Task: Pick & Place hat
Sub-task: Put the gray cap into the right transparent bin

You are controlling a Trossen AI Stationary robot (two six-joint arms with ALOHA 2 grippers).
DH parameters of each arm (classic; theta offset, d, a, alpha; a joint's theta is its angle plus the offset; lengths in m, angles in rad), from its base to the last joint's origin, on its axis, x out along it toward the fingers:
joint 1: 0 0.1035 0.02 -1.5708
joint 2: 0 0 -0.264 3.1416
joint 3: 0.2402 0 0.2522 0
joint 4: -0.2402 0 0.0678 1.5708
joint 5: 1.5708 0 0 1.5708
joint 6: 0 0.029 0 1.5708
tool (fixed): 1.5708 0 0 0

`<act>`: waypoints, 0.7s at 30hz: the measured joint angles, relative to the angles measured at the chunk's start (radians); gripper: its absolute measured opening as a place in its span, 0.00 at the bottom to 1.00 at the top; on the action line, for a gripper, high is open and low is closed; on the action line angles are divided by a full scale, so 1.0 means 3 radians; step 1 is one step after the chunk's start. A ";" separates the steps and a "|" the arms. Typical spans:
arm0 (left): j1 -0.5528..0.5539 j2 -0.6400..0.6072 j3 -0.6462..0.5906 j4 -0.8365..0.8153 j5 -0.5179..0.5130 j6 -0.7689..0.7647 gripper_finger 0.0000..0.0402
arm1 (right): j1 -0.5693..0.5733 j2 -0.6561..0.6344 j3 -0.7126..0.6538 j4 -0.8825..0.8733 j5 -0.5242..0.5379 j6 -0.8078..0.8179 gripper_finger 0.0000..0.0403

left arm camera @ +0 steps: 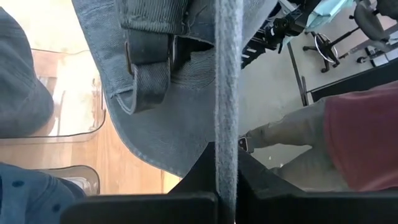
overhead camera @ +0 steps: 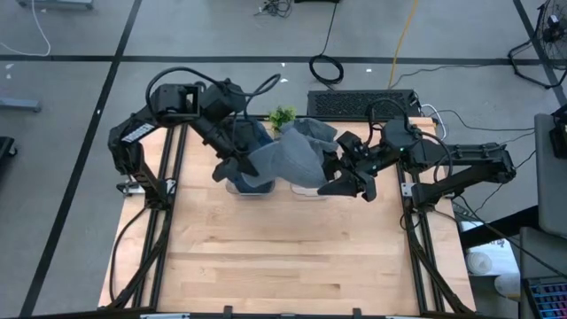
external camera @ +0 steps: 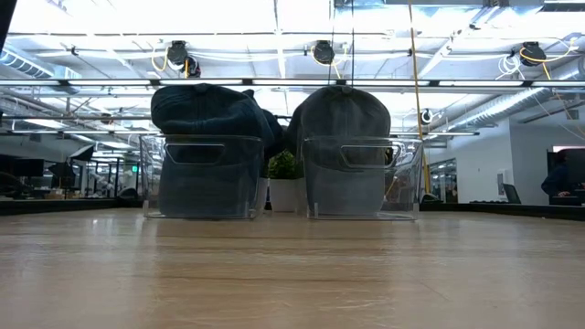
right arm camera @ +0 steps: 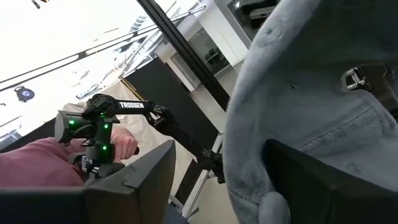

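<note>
Grey cap [overhead camera: 292, 155] hangs above the table's far middle, held up between both arms. Left gripper [overhead camera: 232, 168] is clenched on the cap's edge; in left wrist view the brim edge [left arm camera: 227, 93] runs straight up between its pinched fingers [left arm camera: 196, 174], w/ the adjuster strap & metal buckle [left arm camera: 146, 59] just beside. Right gripper [overhead camera: 350, 182] sits at the cap's opposite side, fingers apart; right wrist view shows one finger [right arm camera: 311, 180] against the cap's grey cloth [right arm camera: 298, 93], other finger [right arm camera: 134, 186] well clear of it. Can't tell if that counts as a grip.

Below the grippers: two clear plastic bins. Left-hand bin [external camera: 203, 178] has a dark blue denim cap [external camera: 206, 114] heaped in it; right-hand bin [external camera: 358, 178] has a grey cap [external camera: 343, 119] rising over its rim. Small potted plant [external camera: 284, 169] between the bins, behind them.

Writing: "TROSSEN" in white on a dark arm [right arm camera: 134, 106] seen past the right gripper, w/ green lights next to it. A person in a dark red top [left arm camera: 360, 137] shows beyond the left gripper.
</note>
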State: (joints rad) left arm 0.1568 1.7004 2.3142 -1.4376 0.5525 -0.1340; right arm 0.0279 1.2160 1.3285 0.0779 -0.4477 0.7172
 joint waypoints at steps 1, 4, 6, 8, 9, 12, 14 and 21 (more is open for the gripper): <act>0.0001 0.0000 0.0000 0.0000 0.0000 0.0004 0.02 | -0.0001 0.0000 0.0000 0.0001 -0.0001 -0.0005 0.58; -0.0002 -0.0003 0.0000 -0.0001 0.0005 0.0017 0.02 | -0.0001 0.0000 0.0000 -0.0001 -0.0007 -0.0014 0.52; -0.0001 -0.0001 0.0000 -0.0001 0.0005 0.0028 0.02 | -0.0001 0.0000 0.0000 0.0000 -0.0023 -0.0016 0.45; -0.0001 -0.0001 0.0000 -0.0002 0.0008 0.0028 0.02 | -0.0001 0.0000 0.0000 0.0000 -0.0083 -0.0051 0.37; -0.0001 -0.0001 0.0000 -0.0003 0.0013 0.0028 0.02 | -0.0001 0.0000 0.0000 -0.0001 -0.0085 -0.0065 0.32; -0.0001 -0.0001 0.0000 -0.0002 0.0017 0.0028 0.02 | -0.0002 0.0000 0.0000 0.0001 -0.0086 -0.0066 0.14; -0.0001 -0.0002 0.0000 -0.0002 0.0015 0.0014 0.02 | -0.0013 0.0000 0.0000 0.0021 -0.0092 -0.0104 0.07; 0.0001 -0.0003 0.0000 0.0099 0.0285 -0.0126 0.14 | -0.0015 -0.0045 0.0001 0.0079 -0.0291 -0.0381 0.07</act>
State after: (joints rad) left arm 0.1570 1.6997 2.3142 -1.4079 0.6379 -0.1718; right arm 0.0233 1.2025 1.3287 0.1017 -0.5351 0.6030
